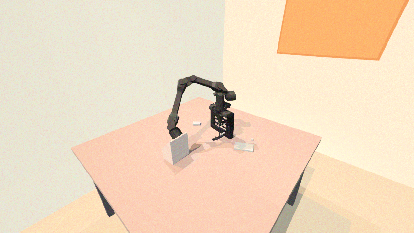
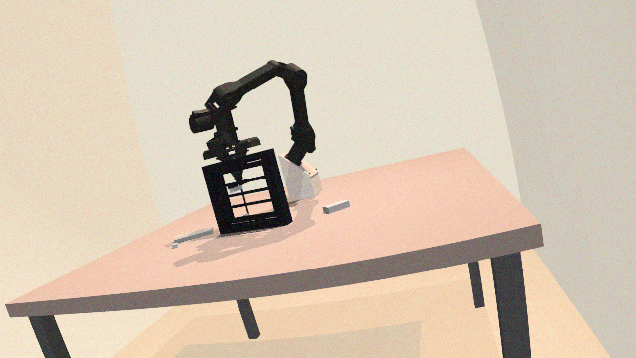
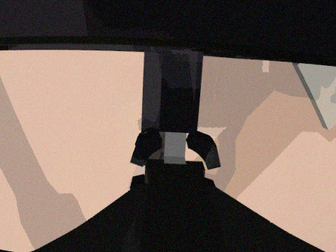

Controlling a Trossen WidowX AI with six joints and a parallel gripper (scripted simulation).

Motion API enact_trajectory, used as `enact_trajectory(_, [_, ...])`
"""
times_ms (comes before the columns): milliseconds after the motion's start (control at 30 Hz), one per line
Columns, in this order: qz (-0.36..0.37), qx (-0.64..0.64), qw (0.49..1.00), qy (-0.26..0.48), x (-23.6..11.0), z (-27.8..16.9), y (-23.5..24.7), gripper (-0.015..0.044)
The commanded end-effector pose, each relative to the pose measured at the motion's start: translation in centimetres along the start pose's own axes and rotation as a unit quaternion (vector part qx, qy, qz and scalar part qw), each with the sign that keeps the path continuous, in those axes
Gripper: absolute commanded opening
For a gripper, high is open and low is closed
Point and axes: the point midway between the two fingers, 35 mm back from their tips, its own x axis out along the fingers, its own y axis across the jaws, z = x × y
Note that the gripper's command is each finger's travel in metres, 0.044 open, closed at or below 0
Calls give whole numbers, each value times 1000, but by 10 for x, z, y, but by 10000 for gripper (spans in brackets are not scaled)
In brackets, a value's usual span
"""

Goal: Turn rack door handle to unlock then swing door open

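Note:
The black rack frame (image 1: 230, 126) (image 2: 282, 191) stands upright on the table, with thin bars across its opening. No door swung out from it is plain, so the door looks closed in the frame. My gripper (image 1: 220, 121) (image 2: 238, 177) (image 3: 176, 196) points down at the arm's side of the frame and is shut on the upright handle. In the wrist view a grey strip of the handle (image 3: 175, 145) shows just beyond the fingertips, between two curved dark pieces. The fingers hide most of the handle, and its turn angle cannot be told.
A pale block (image 1: 196, 123) (image 2: 336, 206) lies to one side of the frame. A flat pale slab (image 1: 244, 147) (image 2: 193, 234) (image 3: 322, 84) and a small white cube (image 1: 252, 139) (image 2: 174, 245) lie on the other. The arm's white base (image 1: 179, 148) (image 2: 300, 184) stands behind.

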Motion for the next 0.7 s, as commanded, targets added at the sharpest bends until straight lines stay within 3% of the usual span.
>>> enact_trajectory(0, [0, 2, 1000, 0, 0, 0, 0, 9])
enact_trajectory(133, [0, 18, 1000, 0, 0, 0, 0, 9])
enact_trajectory(333, [0, 161, 987, 0, 0, 0, 0, 9])
enact_trajectory(667, [0, 397, 918, 0, 0, 0, 0, 9])
